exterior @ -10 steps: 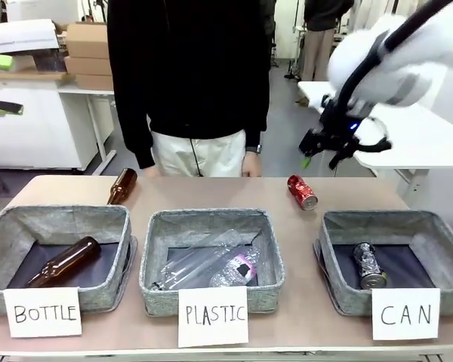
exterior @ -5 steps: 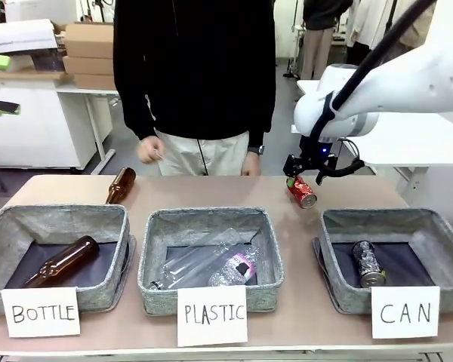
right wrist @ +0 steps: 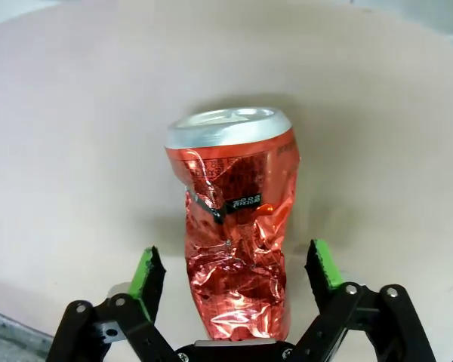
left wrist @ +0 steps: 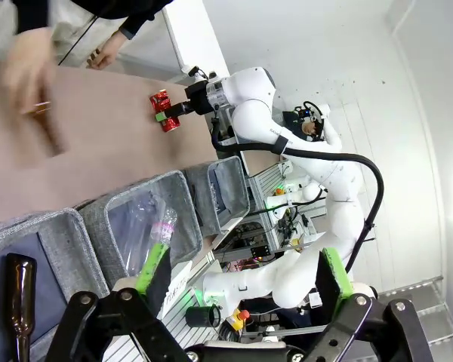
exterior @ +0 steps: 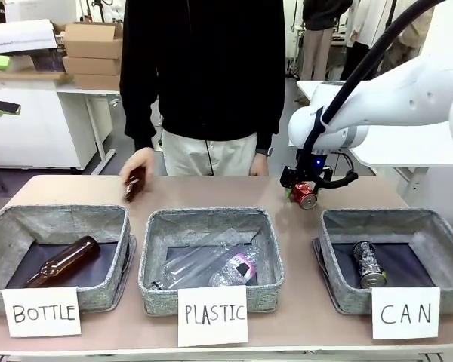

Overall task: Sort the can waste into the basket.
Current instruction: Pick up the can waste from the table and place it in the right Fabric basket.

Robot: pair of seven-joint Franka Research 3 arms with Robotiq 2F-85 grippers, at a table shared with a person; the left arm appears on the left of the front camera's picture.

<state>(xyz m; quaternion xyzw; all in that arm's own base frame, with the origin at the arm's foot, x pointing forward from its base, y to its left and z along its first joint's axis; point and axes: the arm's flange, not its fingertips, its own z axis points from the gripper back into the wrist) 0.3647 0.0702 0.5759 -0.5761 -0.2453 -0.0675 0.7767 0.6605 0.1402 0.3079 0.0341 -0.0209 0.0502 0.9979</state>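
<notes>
A crushed red can [exterior: 304, 194] lies on the table behind the CAN basket [exterior: 430, 226]. My right gripper [exterior: 305, 185] is down over it. In the right wrist view the red can [right wrist: 234, 226] sits between the green pads [right wrist: 147, 273], with a gap on each side, so my right gripper [right wrist: 234, 270] is open. A dark can [exterior: 368, 264] lies inside the basket. My left gripper [left wrist: 241, 275] hangs open and holds nothing, high over the table's left side; from there the red can [left wrist: 164, 121] is seen far off.
A person stands at the far edge, one hand [exterior: 138, 172] on a brown bottle [exterior: 134, 185] on the table. The BOTTLE basket [exterior: 60, 217] holds a brown bottle and the PLASTIC basket [exterior: 211, 219] holds clear plastic bottles. White cards front the baskets.
My right arm came down and left from above the table until its gripper straddled the red can. The person's hand reached down onto the loose brown bottle.
</notes>
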